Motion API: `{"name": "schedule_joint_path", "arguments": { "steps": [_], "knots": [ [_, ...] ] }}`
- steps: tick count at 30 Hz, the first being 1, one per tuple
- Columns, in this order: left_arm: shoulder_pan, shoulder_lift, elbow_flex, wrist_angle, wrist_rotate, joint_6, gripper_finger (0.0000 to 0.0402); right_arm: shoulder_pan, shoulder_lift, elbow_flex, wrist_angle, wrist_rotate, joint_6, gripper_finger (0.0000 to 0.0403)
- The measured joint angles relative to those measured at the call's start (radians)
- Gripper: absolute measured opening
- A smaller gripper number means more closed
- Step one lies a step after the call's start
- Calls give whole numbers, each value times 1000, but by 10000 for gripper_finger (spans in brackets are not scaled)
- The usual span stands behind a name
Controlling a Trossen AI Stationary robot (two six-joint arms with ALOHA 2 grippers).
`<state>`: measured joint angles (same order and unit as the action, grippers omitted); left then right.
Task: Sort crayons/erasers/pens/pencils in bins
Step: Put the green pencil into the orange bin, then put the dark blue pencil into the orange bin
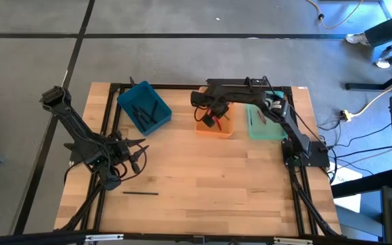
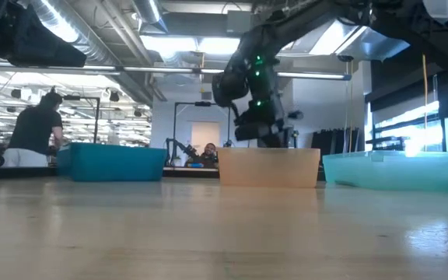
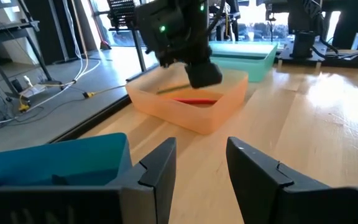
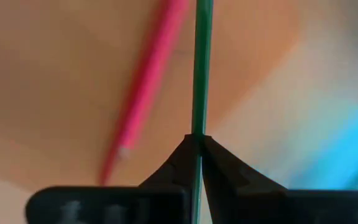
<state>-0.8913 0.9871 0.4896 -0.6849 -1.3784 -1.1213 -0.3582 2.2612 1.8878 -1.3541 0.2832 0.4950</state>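
Only in right wrist view: right gripper [image 4: 196, 142] jaws clamped on green pencil [image 4: 202, 62] above orange bin [image 4: 55, 74]; left gripper [image 3: 201, 165] jaws apart, empty.

Grey concrete floor [image 1: 182, 17] with dark seam lines, cables [image 1: 359, 109] trailing at one side. Exposed silver ducts [image 2: 61, 27] and bright ceiling lights [image 2: 173, 45] overhead. Person [image 2: 33, 132] standing far back beside desks.

The left gripper [image 3: 201, 168] stands with its fingers apart above the wooden table [image 3: 328, 118]. Ahead, the right gripper [image 3: 202, 73] dips into the orange bin [image 3: 188, 109], where a red stick [image 3: 196, 100] lies. A teal bin [image 3: 55, 165] sits close by, a mint bin [image 3: 253, 55] beyond.
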Motion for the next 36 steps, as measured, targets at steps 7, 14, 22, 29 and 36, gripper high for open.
{"name": "schedule_joint_path", "arguments": {
  "steps": [7,14,22,29,36],
  "knots": [
    [0,0,0,0,-6,-2,135,-41,0,-65,129,-142,-30,32],
    [1,0,0,1,-6,-4,135,-32,-25,-56,128,-80,-50,103],
    [1,0,0,0,-6,3,135,108,-190,-54,160,64,-44,175],
    [1,0,0,-1,-6,6,135,394,-192,-53,515,66,-18,174],
    [3,14,0,-3,-32,6,135,610,-26,-53,1150,2,-243,173]
  ]
}}
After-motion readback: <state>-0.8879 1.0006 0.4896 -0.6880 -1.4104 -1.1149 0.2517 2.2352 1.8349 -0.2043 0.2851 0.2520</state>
